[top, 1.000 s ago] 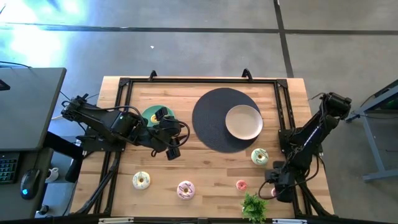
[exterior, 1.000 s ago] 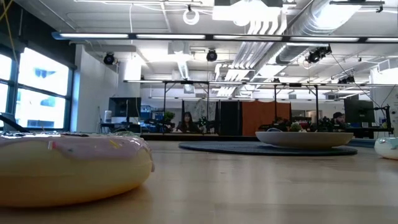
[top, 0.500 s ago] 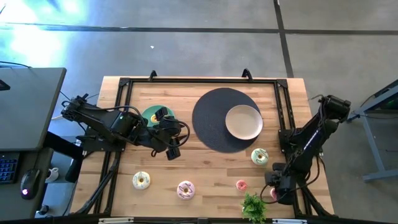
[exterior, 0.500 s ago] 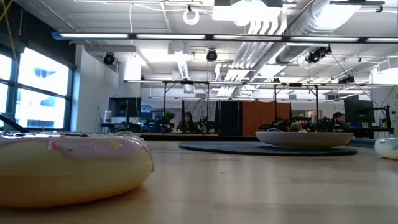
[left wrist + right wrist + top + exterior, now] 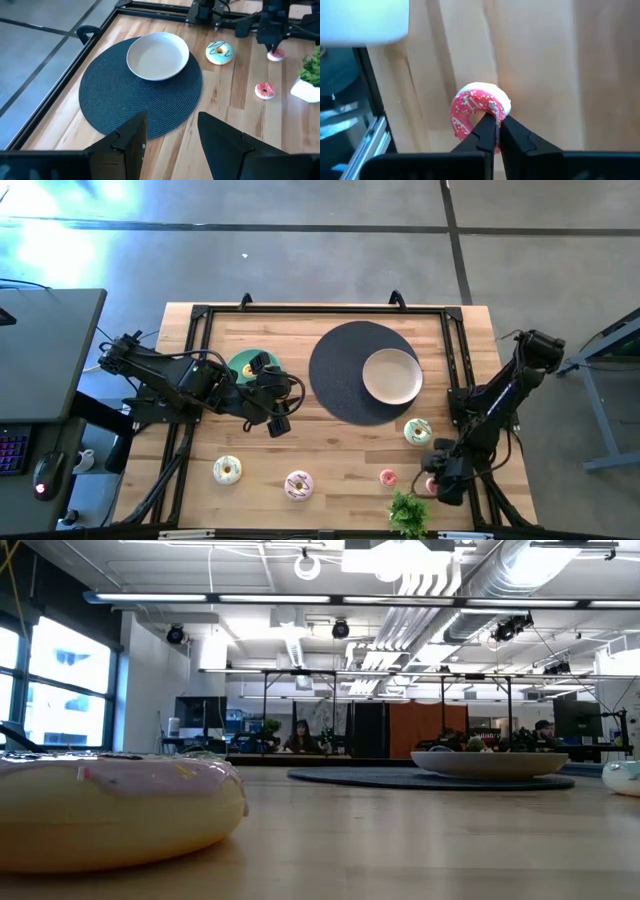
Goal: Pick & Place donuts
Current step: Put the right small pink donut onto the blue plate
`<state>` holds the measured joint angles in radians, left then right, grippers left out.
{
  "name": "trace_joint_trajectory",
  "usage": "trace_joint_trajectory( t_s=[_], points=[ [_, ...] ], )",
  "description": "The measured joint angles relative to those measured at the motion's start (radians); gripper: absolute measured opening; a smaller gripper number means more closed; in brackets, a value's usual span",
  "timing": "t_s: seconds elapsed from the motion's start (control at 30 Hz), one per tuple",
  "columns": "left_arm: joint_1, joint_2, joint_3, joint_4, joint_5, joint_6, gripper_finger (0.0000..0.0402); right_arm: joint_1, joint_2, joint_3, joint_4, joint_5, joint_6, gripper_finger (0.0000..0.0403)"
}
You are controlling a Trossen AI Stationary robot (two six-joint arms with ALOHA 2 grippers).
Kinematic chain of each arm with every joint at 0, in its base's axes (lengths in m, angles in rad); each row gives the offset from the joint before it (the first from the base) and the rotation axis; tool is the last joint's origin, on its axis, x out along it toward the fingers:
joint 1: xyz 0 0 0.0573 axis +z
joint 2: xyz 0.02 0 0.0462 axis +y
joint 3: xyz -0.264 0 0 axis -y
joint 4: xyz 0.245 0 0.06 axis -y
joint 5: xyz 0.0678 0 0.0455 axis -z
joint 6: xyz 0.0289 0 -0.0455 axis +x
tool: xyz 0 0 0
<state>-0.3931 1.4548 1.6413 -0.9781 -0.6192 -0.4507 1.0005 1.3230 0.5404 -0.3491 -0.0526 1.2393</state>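
My right gripper (image 5: 434, 483) is at the near right of the table, shut on a tiny red-pink donut (image 5: 479, 112). A second tiny red-pink donut (image 5: 388, 477) lies flat just to its left. A pale green iced donut (image 5: 417, 431) lies farther back. A pink iced donut (image 5: 298, 485) and a white iced donut (image 5: 227, 470) lie near the front edge. My left gripper (image 5: 170, 125) hovers open and empty over the table's left middle. My right gripper pinches the tiny donut's ring (image 5: 496, 111) between its two nearly closed fingers (image 5: 487, 131). One fingertip sits at the hole and the other outside the ring. The fingers come from above, pointing down. The donut is tilted up, low at the table (image 5: 276, 55).
A cream bowl (image 5: 391, 375) stands on a dark round mat (image 5: 335, 380) at the back middle. A small potted green sprig (image 5: 408, 512) stands at the front edge beside my right gripper. A green round piece (image 5: 243, 364) lies partly under the left arm. Black frame rails (image 5: 455, 370) border the table.
My right gripper has shifted a little toward the table's left and has shut on the tiny red-pink donut.
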Motion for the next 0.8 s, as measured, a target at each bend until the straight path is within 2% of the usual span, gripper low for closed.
trace_joint_trajectory(
  t_s=[0.2, 0.27, 0.4, 0.47, 0.57, 0.7, 0.8],
  points=[
    [0.0, 0.0, 0.0, 0.054, -0.022, 0.045, 0.0172, -0.145, -0.067, 0.0, -0.189, 0.018, -0.142, 0.0018],
    [0.0, 0.0, 0.0, 0.072, -0.027, 0.075, 0.0172, -0.227, -0.072, 0.0, -0.197, 0.09, -0.233, 0.001],
    [0.0, 0.0, 0.0, 0.076, -0.043, 0.089, 0.0172, -0.421, -0.072, 0.001, -0.091, 0.325, -0.4, 0.0008],
    [0.0, 0.0, 0.0, 0.071, -0.054, 0.09, 0.0172, -0.515, -0.072, 0.001, 0.018, 0.416, -0.513, 0.0012],
    [0.0, 0.0, 0.0, 0.071, -0.054, 0.089, 0.0172, -0.645, -0.072, 0.001, 0.27, 0.486, -0.695, 0.0011],
    [0.0, 0.0, 0.0, 0.071, -0.054, 0.089, 0.0172, -0.784, -0.068, 0.002, 0.681, 0.464, -0.905, 0.0005],
    [0.0, 0.0, 0.0, 0.071, -0.054, 0.102, 0.0172, -0.862, -0.027, 0.005, 0.928, 0.451, -0.999, 0.0005]
  ],
)
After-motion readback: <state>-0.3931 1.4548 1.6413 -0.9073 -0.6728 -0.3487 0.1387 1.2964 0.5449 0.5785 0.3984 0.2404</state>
